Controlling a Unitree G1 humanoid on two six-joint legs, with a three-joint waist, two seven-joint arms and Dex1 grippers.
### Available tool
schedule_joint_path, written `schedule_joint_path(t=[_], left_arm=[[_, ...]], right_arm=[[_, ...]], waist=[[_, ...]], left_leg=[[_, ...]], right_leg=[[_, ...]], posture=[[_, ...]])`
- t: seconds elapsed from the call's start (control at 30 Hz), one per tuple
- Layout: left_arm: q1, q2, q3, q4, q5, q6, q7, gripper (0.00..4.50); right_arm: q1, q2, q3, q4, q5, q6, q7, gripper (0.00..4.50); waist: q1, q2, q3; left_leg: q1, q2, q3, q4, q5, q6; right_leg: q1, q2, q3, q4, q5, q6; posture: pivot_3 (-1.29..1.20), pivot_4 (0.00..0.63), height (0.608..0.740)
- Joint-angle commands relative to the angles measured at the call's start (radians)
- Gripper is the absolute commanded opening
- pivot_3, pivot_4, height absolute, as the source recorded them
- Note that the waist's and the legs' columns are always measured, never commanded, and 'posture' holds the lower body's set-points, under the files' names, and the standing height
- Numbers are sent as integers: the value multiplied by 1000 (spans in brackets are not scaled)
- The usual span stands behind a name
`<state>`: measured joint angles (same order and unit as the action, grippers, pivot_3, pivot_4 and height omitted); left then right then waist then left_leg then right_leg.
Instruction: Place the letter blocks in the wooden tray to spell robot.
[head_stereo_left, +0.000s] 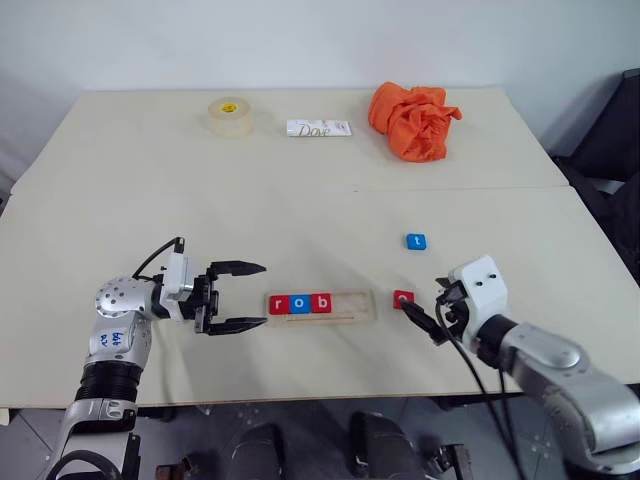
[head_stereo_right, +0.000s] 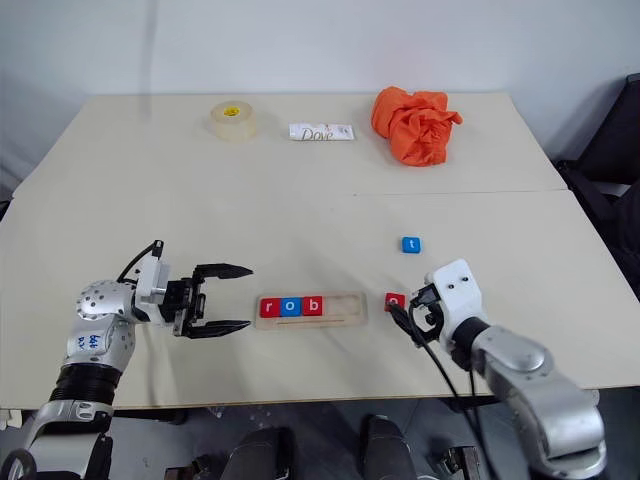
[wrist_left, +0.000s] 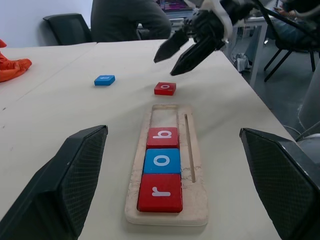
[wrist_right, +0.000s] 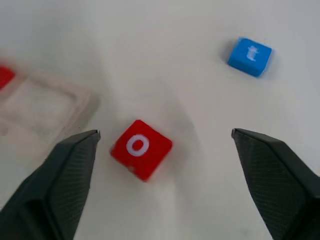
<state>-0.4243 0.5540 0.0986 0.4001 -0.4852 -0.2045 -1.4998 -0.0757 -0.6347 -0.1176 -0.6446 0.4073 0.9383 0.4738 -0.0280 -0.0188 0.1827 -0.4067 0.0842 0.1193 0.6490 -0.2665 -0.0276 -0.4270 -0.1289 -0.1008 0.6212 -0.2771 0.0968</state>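
Bench (head_stereo_left: 150, 170), front edge: wooden tray (head_stereo_left: 350, 317) lies lengthwise, holding r, o, b at its left end, two slots free. Left gripper (head_stereo_left: 238, 297) hovers just off the tray's left end, jaws spread, empty. Right gripper (head_stereo_left: 420, 318) jaws spread over the red o block (wrist_right: 141, 149), which lies skewed just off the tray's right end. Blue t block (head_stereo_left: 416, 241) sits farther back. We judge the skew risky: a grasp could jam the block on the tray's rim.

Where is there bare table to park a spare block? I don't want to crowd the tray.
Bare: the wide stretch between the tape roll and the wooden tray. Crowded: around the red o block beside the right gripper.
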Motion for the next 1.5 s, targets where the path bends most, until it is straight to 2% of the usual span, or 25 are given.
schedule_joint_path(t=[0.03, 0.13, 0.23, 0.5, 0.6, 0.83, 1.0, 1.07, 1.2, 1.5], left_arm=[[-16, -11, 5, -1, -8, -23, -16, 4500], [-12, -21, 6, -4, -7, -34, -6, 4500], [8, -27, 12, -26, -7, -38, 11, 4500], [103, -12, 40, -125, -17, -29, 67, 4500], [131, -6, 50, -155, -21, -22, 84, 4500], [152, -1, 61, -178, -21, -16, 100, 4500], [140, 1, 61, -161, -18, -21, 101, 4500], [133, -2, 58, -153, -16, -25, 101, 4500], [121, -10, 52, -141, -12, -29, 102, 4500], [153, -3, 68, -174, -26, -28, 104, 4500]], right_arm=[[-73, -139, 46, 120, -6, -158, 231, 4466], [-151, -218, 128, 276, -45, -315, 405, 4466], [-236, -227, 203, 414, -93, -398, 485, 4466], [-340, -200, 310, 584, -170, -477, 582, 4466], [-361, -184, 316, 606, -187, -485, 584, 3868], [-390, -174, 285, 569, -190, -467, 580, 1474], [-454, -181, 266, 458, -141, -356, 588, 1447], [-515, -196, 314, 421, -142, -261, 614, 1447], [-598, -143, 386, 374, -130, -152, 611, 1447], [-649, -51, 552, 424, -219, -181, 595, 1447]], waist=[[0, 0, 0], [1, -1, 0], [0, -1, 1], [1, -2, 1], [1, -2, 1], [2, -2, 1], [0, -2, 1], [0, -1, 1], [1, -2, 1], [1, -2, 1]], left_leg=[[0, 0, 1, 0, 0, 0], [0, 0, 1, 0, 0, 0], [0, 0, 1, 0, 0, 0], [0, 0, 2, 2, 0, 0], [0, 0, 2, 2, 0, 0], [0, 0, 2, 2, 0, -1], [0, 0, 2, 2, 0, -1], [0, 0, 2, 2, 0, -1], [0, 0, 1, 2, 0, -1], [-1, 0, 2, 2, 0, -1]], right_leg=[[0, 0, 0, 0, 0, 0], [0, 0, 0, 0, 0, 0], [0, 0, 0, 0, 0, 1], [0, -1, 0, 0, 0, 1], [0, -1, 0, 1, 0, 1], [0, -1, 0, 1, 0, 1], [-1, -1, 0, 1, 0, 1], [-1, -1, 0, 1, 0, 1], [-1, -1, 0, 2, 0, 1], [-1, -1, 0, 1, 0, 0]], posture=[[0, 150, 740], [0, 150, 740], [0, 150, 740], [0, 150, 740], [0, 150, 740], [0, 150, 740], [0, 150, 740], [0, 150, 740], [0, 150, 740], [0, 150, 740]])
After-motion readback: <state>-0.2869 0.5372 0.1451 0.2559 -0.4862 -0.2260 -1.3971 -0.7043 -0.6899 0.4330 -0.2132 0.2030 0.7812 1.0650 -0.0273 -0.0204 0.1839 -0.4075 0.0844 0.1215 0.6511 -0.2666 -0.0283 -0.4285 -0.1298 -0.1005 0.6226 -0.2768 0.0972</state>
